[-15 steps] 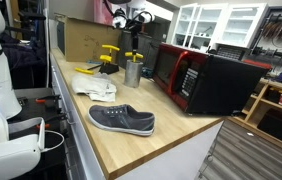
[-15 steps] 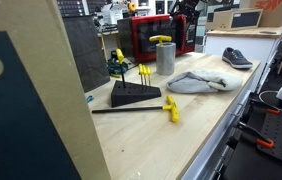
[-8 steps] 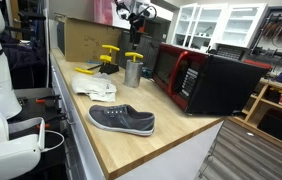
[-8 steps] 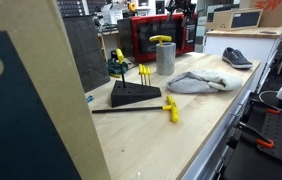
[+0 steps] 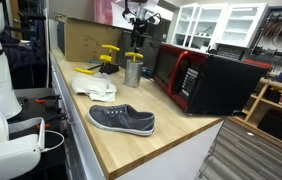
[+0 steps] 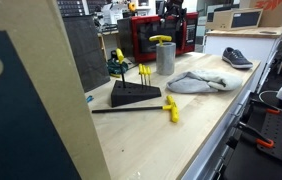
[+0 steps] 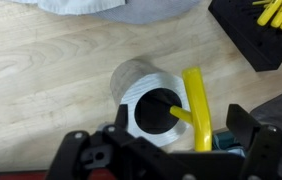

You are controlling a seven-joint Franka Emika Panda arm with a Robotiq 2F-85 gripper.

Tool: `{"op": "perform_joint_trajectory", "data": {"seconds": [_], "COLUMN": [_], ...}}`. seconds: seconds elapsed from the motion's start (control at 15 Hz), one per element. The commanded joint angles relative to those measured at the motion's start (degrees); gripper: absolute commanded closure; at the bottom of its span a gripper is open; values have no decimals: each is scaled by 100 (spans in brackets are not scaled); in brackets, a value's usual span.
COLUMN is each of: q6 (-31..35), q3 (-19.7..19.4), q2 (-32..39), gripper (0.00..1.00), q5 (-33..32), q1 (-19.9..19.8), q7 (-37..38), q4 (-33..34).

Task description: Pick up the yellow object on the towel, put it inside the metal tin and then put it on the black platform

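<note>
The yellow T-shaped object (image 7: pixel 196 105) rests in the metal tin (image 7: pixel 146 95), its stem down inside and its bar across the rim. In both exterior views the bar (image 5: pixel 133 56) (image 6: pixel 160 40) tops the tin (image 5: pixel 133 73) (image 6: pixel 165 60). My gripper (image 7: pixel 159 130) hangs well above the tin (image 5: pixel 137 17) (image 6: pixel 173 10), open and holding nothing. The white towel (image 5: pixel 93 82) (image 6: pixel 196 82) (image 7: pixel 111 8) lies crumpled beside the tin. The black platform (image 6: pixel 134 96) (image 7: pixel 261 40) carries a few yellow pieces.
A red and black microwave (image 5: pixel 201 78) (image 6: pixel 151 35) stands close behind the tin. A grey shoe (image 5: pixel 122 120) (image 6: pixel 235 57) lies on the wooden counter. Another yellow piece (image 6: pixel 171 110) with a black rod lies in front of the platform. A cardboard box (image 5: pixel 81 38) stands at the back.
My gripper has shifted a little sideways high above the tin, still open. The yellow object, tin and towel have not moved.
</note>
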Motion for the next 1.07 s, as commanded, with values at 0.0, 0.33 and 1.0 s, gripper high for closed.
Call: {"op": "perform_joint_trajectory", "data": {"seconds": [0.0,0.33,1.0], "q6": [-439,-950,-1573], "q3": [112,228,281], "q2": [507,1015,1604], "gripper": [0,0,0], "q5": [-371,-865,-1324], "q1": [131,334,510], "q7": [158,251,265], "q4": [786,1530,2102]}}
